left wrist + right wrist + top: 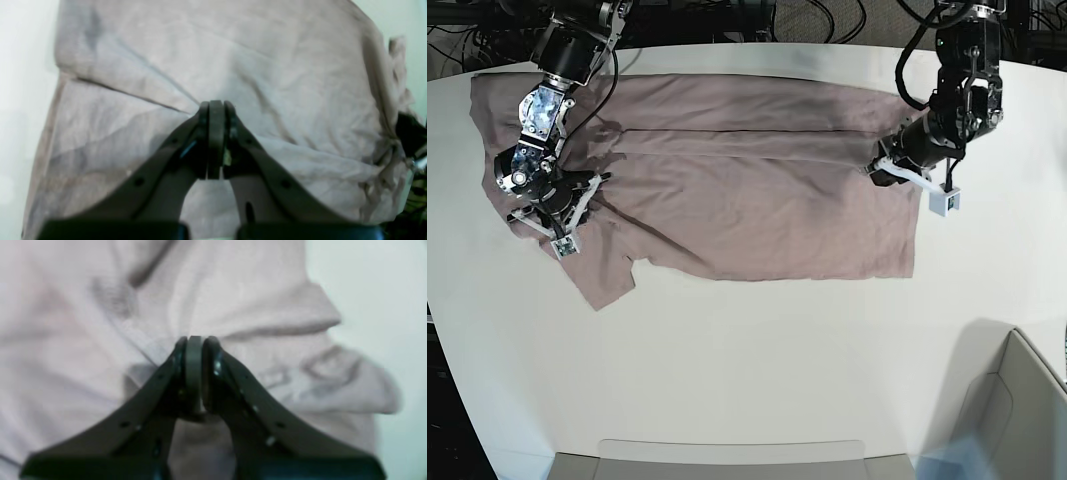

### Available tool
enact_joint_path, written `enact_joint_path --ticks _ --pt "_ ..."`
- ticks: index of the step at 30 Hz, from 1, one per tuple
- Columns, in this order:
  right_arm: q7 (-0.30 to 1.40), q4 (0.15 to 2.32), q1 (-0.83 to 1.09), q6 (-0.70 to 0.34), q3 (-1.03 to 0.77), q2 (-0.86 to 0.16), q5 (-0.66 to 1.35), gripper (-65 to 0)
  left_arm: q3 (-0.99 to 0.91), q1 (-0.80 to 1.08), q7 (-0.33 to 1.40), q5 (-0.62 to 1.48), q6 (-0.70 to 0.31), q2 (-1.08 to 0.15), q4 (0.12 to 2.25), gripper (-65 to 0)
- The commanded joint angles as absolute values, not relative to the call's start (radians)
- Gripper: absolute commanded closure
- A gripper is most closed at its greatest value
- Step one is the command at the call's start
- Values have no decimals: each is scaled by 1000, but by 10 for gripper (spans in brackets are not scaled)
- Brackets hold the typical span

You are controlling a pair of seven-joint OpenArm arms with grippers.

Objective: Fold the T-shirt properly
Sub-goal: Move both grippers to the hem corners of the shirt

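- The shirt (727,190) lies spread on the white table (757,370), up near the far edge.
- Its long way runs side to side in the base view. The neck and sleeve end is at that view's left. The straight hem is at its right.
- The far long edge looks already folded in. A long crease runs along the cloth there.
- The left claw (216,108) is at the hem end, on the base view's right. Its jaws are pressed together, and cloth puckers right at the tips. It looks like it pinches the shirt at that fold line.
- The right claw (194,341) is at the sleeve end, on the base view's left. Its jaws are pressed nearly together, with folds of cloth bunched at the tips. It looks like it pinches the shirt too, near the shoulder.
- So each arm has one end of the shirt. The two claws sit on about the same line, along the long way of the shirt.
- Most of the loose cloth lies toward the near side of the table from both claws. One sleeve (607,275) sticks out that way, just beside the right claw.
- My guess: the next fold goes across the short way. Both arms must move together and stay level, or the cloth will twist.
- The grip could slip, since the cloth is soft and wrinkly.
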State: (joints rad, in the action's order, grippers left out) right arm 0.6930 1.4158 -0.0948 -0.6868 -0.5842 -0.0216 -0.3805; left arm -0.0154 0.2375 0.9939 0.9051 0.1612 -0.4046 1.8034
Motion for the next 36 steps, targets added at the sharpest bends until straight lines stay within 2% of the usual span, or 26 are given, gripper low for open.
enact_joint_path --ticks 1,3,8,11,19,26,36 --pt "674 1461 -133 -698 -587 -31 -378 -39 -19 228 984 917 156 -415 1819 0" --pt "674 1486 -174 -698 -587 -35 -380 -71 -19 228 984 917 154 -415 1816 0" --pt "674 1437 -280 -698 -579 -77 -380 -266 -19 229 984 917 153 -417 1814 0" --pt "671 1339 -357 -698 -556 -104 -378 -330 -19 229 984 917 153 -417 1814 0" --pt "618 926 -565 -698 -550 -165 -372 -326 -19 236 984 917 153 -415 1814 0" --pt "452 734 -601 -698 -550 -193 -372 -325 -19 237 984 917 156 -415 1814 0" --pt "363 487 -634 -693 -547 -236 -374 -325 -19 239 984 917 154 -415 1814 0"
